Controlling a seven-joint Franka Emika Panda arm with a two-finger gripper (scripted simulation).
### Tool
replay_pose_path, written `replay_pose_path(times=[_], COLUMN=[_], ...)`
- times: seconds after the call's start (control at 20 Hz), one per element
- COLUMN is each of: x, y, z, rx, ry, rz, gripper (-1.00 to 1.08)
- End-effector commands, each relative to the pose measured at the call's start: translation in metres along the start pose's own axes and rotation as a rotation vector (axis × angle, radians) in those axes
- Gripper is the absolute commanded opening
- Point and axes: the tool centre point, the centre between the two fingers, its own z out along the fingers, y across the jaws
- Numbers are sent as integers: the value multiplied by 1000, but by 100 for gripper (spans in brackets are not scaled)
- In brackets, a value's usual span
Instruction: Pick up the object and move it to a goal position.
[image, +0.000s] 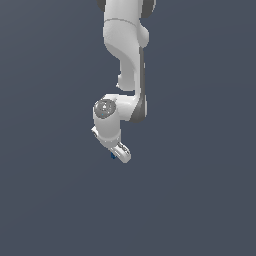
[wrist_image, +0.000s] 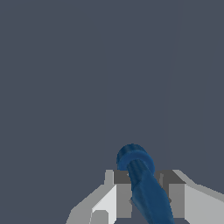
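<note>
The end effector (image: 118, 154) is clamped on the dark blue object (wrist_image: 142, 183), fingers (wrist_image: 124, 192) pressing either side, tilted arm (image: 125, 60) above.

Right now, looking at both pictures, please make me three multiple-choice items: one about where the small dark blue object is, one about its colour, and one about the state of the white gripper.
1. Where is the small dark blue object?
A. Between the fingers of the white gripper
B. Lying far from the arm, at the exterior view's right
C. Resting on top of the white arm's upper link

2. What colour is the object?
A. Red
B. Dark blue
C. Yellow

3. What is the state of the gripper?
A. Wide open and empty
B. Out of view
C. Shut on the object

Answers:
1 A, the wrist view shows the blue shape standing between the two fingers.
2 B, both views show it dark blue against the grey ground.
3 C, in the wrist view the fingers sit close on either side of the object.
</note>
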Motion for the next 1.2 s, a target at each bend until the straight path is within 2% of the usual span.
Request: replay_pose_path(times=[0.0,0.7,1.15], x=[3,40,49], y=[0,-3,-5], z=[-9,-104,-125], rx=[1,0,1], ry=[1,2,1], rz=[0,1,1], gripper=[-100,-100,-100])
